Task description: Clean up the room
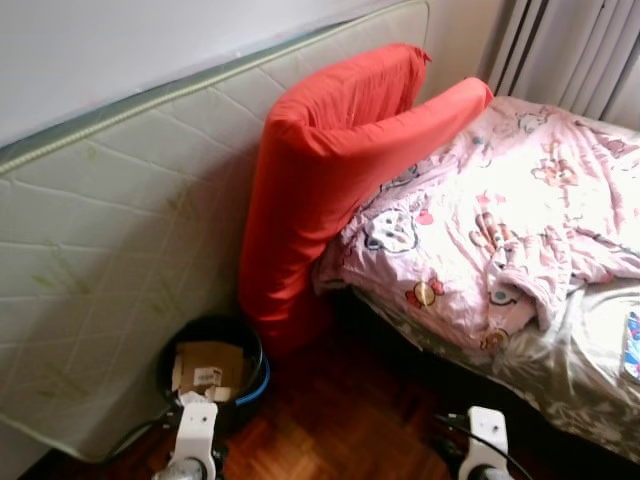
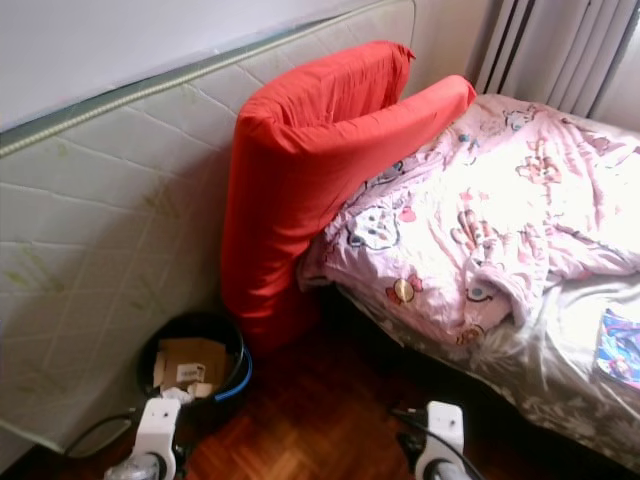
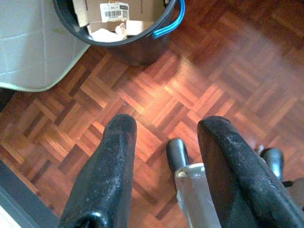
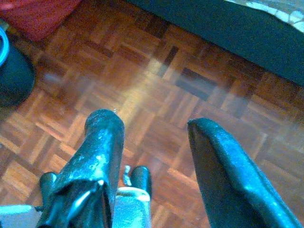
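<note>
A black bin (image 1: 243, 336) with a blue handle stands on the parquet floor at the foot of a leaning mattress (image 1: 110, 250). It holds flattened cardboard (image 1: 207, 368) and scraps of paper. A thick red cushion (image 1: 330, 150), folded over, leans between the mattress and the bed. A crumpled pink patterned quilt (image 1: 500, 210) covers the bed. My left gripper (image 3: 166, 128) hangs low over the floor close to the bin (image 3: 137, 47), open and holding nothing. My right gripper (image 4: 152, 123) hangs open above bare parquet near the bed's dark side.
A colourful flat packet (image 1: 632, 345) lies on the grey sheet at the bed's right edge. Grey curtains (image 1: 570, 50) hang behind the bed. Open parquet floor (image 1: 340, 410) lies between the bin and the bed.
</note>
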Available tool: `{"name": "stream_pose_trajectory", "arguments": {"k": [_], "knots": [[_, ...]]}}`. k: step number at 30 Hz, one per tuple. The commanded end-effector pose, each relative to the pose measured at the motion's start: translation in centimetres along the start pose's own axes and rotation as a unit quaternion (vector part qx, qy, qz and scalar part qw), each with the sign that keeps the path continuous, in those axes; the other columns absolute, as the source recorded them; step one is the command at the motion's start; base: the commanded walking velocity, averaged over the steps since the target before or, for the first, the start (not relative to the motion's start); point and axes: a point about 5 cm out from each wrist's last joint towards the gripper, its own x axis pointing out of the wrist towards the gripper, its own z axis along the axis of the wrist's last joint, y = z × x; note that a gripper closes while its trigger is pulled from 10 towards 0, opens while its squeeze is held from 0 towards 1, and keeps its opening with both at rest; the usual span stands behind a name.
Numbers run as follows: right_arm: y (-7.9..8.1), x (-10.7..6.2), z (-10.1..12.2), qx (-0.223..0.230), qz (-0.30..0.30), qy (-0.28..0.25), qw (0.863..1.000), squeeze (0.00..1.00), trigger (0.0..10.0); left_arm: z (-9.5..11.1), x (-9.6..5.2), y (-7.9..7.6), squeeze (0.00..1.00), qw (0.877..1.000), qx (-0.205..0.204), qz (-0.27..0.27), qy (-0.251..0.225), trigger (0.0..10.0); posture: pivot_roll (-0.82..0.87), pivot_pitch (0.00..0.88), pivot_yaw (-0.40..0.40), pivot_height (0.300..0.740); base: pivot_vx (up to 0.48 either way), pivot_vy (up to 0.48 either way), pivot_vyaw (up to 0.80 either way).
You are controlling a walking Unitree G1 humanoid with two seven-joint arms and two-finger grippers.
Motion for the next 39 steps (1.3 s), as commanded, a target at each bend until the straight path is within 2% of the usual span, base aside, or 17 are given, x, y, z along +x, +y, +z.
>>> {"name": "stream_pose_trajectory", "arguments": {"k": [1, 39], "knots": [[0.36, 0.11, 0.44, 0.006, 0.003, -0.007, 1.0, 0.0, 10.0, -0.41, -0.07, 0.54, 0.0, 1.0, -0.003, 0.007, 0.011, 10.0, -0.04, 0.0, 0.021, 0.74, 0.0, -0.266, 0.0], [0.32, 0.05, 0.1, 0.013, -0.004, -0.006, 1.0, 0.0, 10.0, -0.68, -0.13, 0.58, 0.0, 1.0, 0.0, 0.005, 0.013, 10.0, -0.05, 0.0, 0.014, 0.74, 0.0, -0.267, 0.0]]}}
